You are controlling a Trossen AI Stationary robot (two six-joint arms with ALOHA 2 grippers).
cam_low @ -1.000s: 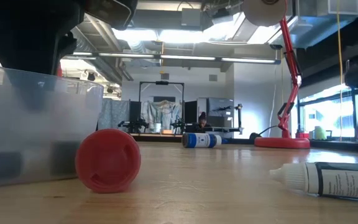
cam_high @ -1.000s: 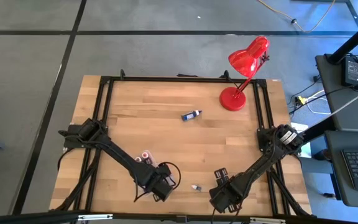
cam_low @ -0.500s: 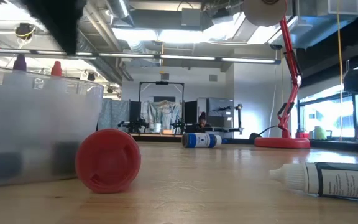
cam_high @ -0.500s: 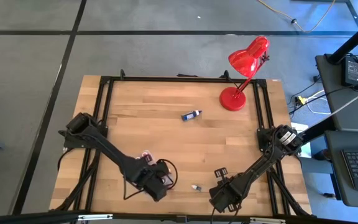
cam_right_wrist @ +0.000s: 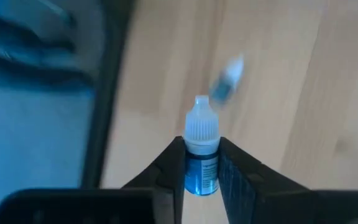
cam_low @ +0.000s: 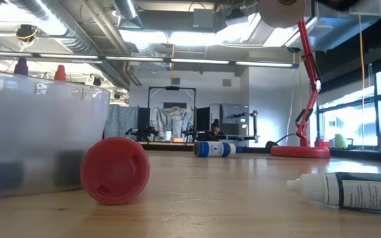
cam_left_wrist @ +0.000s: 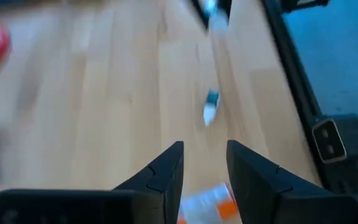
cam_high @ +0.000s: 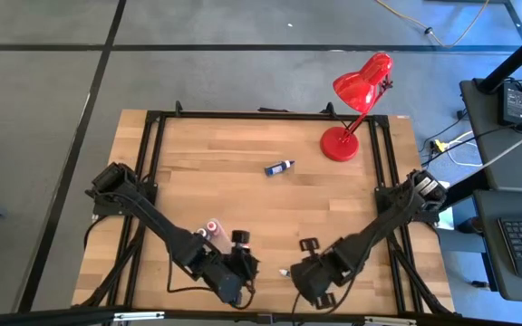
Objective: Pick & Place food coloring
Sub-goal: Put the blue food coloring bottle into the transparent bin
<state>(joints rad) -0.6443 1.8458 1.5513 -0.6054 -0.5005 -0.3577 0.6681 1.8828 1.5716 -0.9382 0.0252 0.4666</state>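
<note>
The wooden table (cam_high: pixel 243 181) is carrying everything, with the red desk lamp (cam_high: pixel 356 100) standing at its far right corner. At the near edge the clear plastic tray (cam_low: pixel 38 139) is sitting on the left, bottle caps poking up above its rim, and a red round-ended bottle (cam_low: pixel 114 170) is lying just beside it.

The left gripper (cam_left_wrist: pixel 204 165) is hovering near the table's front edge beside the tray, its fingers standing apart with nothing between them — an orange-and-white bottle (cam_left_wrist: pixel 207 204) is lying on the wood below the gap.

The right gripper (cam_right_wrist: pixel 201 163) is hanging just to the right of the left one, near the front edge, and its fingers are pinching a blue food coloring bottle (cam_right_wrist: pixel 201 149) with a white cap, the cap pointing forward out of the grip.

Loose bottles are lying about: a blue-labelled one (cam_high: pixel 279 167) mid-table toward the lamp, well apart from both arms, and a dark one with a white cap (cam_low: pixel 346 190) on its side near the front — between the two grippers in the high view.
</note>
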